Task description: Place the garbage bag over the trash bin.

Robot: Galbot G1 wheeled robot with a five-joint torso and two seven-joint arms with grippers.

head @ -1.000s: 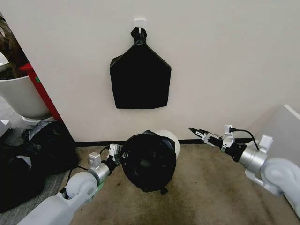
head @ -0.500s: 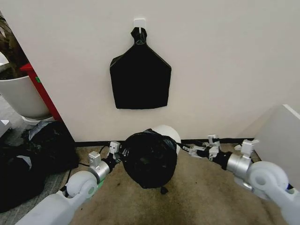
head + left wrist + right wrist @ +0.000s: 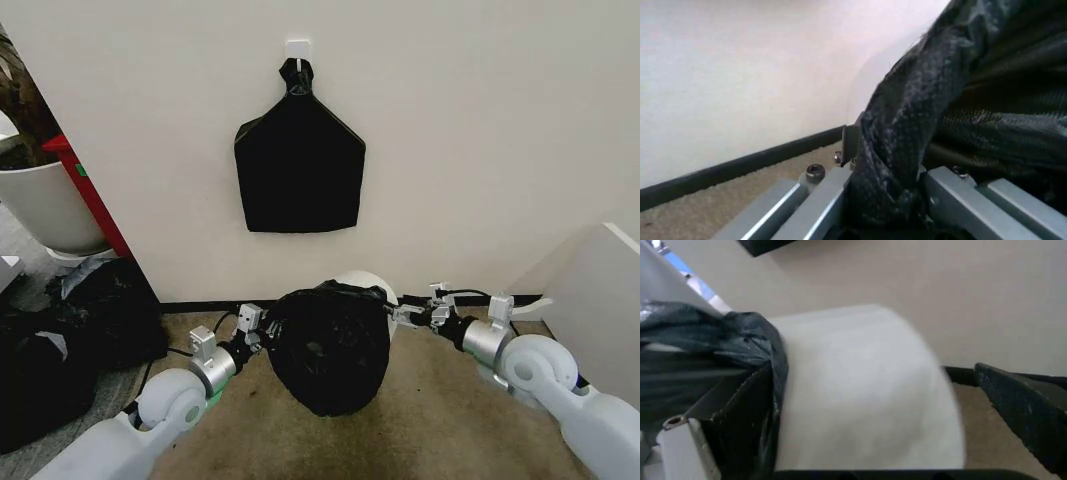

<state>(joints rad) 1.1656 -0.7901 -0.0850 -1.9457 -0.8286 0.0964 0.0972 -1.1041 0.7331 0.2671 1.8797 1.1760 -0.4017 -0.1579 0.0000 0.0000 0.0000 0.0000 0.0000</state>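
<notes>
The garbage bag (image 3: 330, 348) hangs over the trash bin (image 3: 375, 288), which stands upright on the carpet (image 3: 450, 420) against the wall (image 3: 480, 150); white bin shows at the bag's 1 o'clock edge. The left tool (image 3: 262, 332) is clamped on the bag's film at 9 o'clock. The right tool (image 3: 402, 315) is spread wide at 3 o'clock, one finger touching the bag's edge, the other clear of the bin.

An indoor room corner, likely a home or office: plain cream wall (image 3: 480, 130) with a black baseboard (image 3: 200, 304), beige carpet (image 3: 440, 420), a white planter pot (image 3: 45, 205), and a flat black bag (image 3: 300, 165) hung from a wall hook (image 3: 297, 48).
</notes>
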